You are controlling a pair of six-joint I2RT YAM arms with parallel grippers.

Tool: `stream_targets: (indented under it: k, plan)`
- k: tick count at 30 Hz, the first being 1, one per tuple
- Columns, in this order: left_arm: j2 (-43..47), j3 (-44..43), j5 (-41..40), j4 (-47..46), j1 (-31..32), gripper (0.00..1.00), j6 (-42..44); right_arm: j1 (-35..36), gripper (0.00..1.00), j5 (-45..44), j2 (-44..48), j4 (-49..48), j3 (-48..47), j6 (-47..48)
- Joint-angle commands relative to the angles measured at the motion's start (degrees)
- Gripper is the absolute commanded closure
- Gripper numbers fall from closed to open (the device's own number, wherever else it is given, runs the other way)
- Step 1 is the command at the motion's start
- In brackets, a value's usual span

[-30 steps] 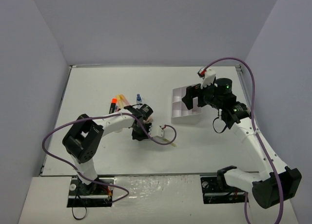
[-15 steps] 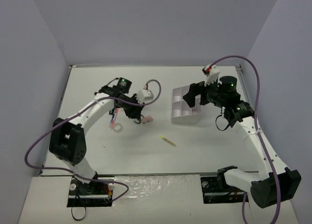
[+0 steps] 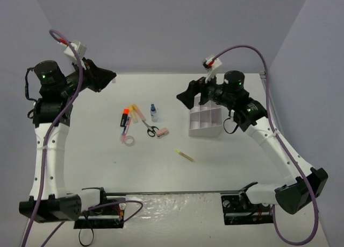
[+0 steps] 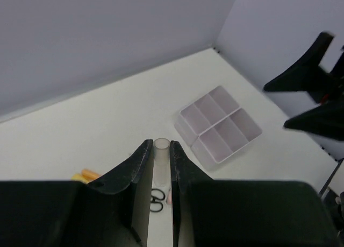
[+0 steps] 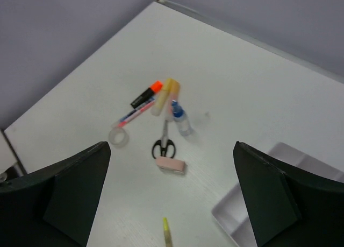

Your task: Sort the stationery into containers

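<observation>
Left fingers [image 4: 141, 158] closed, only a thin slit between them, raised high at upper left of the top view, well clear of the counter [image 3: 242, 161]. Right fingers [image 5: 75, 182] spread wide, holding nothing, hovering just above and left of the tray [image 3: 204, 131], which sits right of centre.

All stationery except a pale tube held in the left fingertips is on the counter, outside the tray. Cluster left of centre:
- orange highlighter [image 3: 125, 115] and yellow highlighters [image 3: 137, 113] side by side
- bottle [image 3: 153, 113] just right of them
- scissors [image 3: 150, 128] below the bottle, eraser [image 3: 162, 132] touching or just beside the handles
- tape ring [image 3: 129, 140] at lower left of the cluster

Yellow stick [image 3: 184, 155] lies alone, below and between the cluster and the tray.
</observation>
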State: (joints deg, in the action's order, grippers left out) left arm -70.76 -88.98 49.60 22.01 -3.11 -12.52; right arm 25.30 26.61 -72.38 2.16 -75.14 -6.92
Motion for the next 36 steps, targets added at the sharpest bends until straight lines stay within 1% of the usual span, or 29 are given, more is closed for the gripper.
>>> stream_targets:
  k: [1,3,4,5,7,8,9,11,14,17,20,22,23,24,25,26,27,28,30,32,35,36]
  plan:
    - [8.45,2.56,1.99,-16.36,0.48,1.0,-12.5,10.81,0.04,3.07,-3.36,-14.28,-3.03,-2.01]
    - [11.34,7.73,3.56,-29.05,0.71,1.0,-16.31,13.6,0.04,5.99,-5.12,-21.44,-2.9,-3.2]
    - [12.57,10.18,4.45,-33.82,0.84,1.0,-17.82,14.57,0.03,7.95,-5.8,-24.35,-2.84,-3.56]
    - [13.14,11.65,5.45,-35.92,0.89,1.0,-18.43,14.78,0.03,10.5,-6.21,-26.07,-2.89,-3.42]
    - [13.45,13.3,9.95,-39.82,1.18,1.0,-17.99,14.78,0.03,14.05,-6.29,-26.86,-2.73,-0.23]
    - [13.98,14.35,12.25,-42.64,1.18,1.0,-15.63,14.61,0.02,13.47,-5.94,-24.94,-2.56,2.07]
    - [14.5,14.79,14.42,-43.35,2.12,1.0,-13.64,14.18,0.0,12.78,-5.42,-23.81,-2.3,5.95]
    - [15.96,15.54,17.2,-43.17,3.48,1.0,-8.62,13.24,0.0,12.22,-5.34,-22.13,-1.45,7.4]
    - [17.49,17.19,18.94,-45.07,5.83,1.0,-6.08,12.6,0.0,13.94,-5.87,-22.18,-0.88,8.54]
    - [17.5,18.33,19.19,-47.82,5.84,1.0,-8.16,13.84,0.03,15.95,-7.37,-28.68,-0.49,4.48]
    - [18.16,19.07,21.67,-48.23,6.5,1.0,-8.75,14.64,0.09,18.5,-9.05,-36.25,-0.62,0.69]
    - [19.16,19.86,23.34,-46.89,7.24,1.0,-6.64,14.77,0.14,22.49,-9.88,-41.33,-0.71,-2.38]
    - [19.32,20.22,23.62,-46.65,7.28,1.0,-5.27,14.69,0.15,22.72,-9.98,-41.64,-0.72,-2.54]
    - [20.29,20.64,25.34,-45.14,7.52,1.0,-3.51,14.69,0.2,24.14,-10.52,-43.28,-0.8,-3.37]
    - [20.86,20.93,26.49,-43.84,7.61,1.0,-0.58,14.69,0.22,25.51,-10.66,-43.21,-0.8,-3.4]
    - [21.82,21.33,27.82,-41.58,7.67,1.0,5.85,14.69,0.24,25.58,-10.58,-42.26,-0.81,-2.83]
    - [23.59,21.47,29.87,-36.08,7.6,1.0,10.78,14.71,0.26,25.41,-10.49,-39.57,-0.87,-1.12]
    - [24.6,21.38,30.09,-31.24,7.6,1.0,17.54,14.78,0.26,24.77,-10.39,-37.95,-0.78,-0.12]
    - [27.19,21.26,29.51,-17.1,7.6,1.0,35.07,14.69,0.26,24.06,-10.02,-35.23,-0.37,1.19]
    - [27.52,21.58,28.43,-14.84,7.51,1.0,38.86,14.7,0.26,23.63,-9.71,-35.2,0.17,1.2]
    - [27.52,22.0,26.71,-11.58,7.68,1.0,39.58,14.96,0.26,22.44,-9.63,-35.21,0.69,0.77]
    - [27.08,22.4,24.82,-13.18,7.68,1.0,36.66,15.35,0.26,22.39,-9.84,-35.86,0.78,0.33]
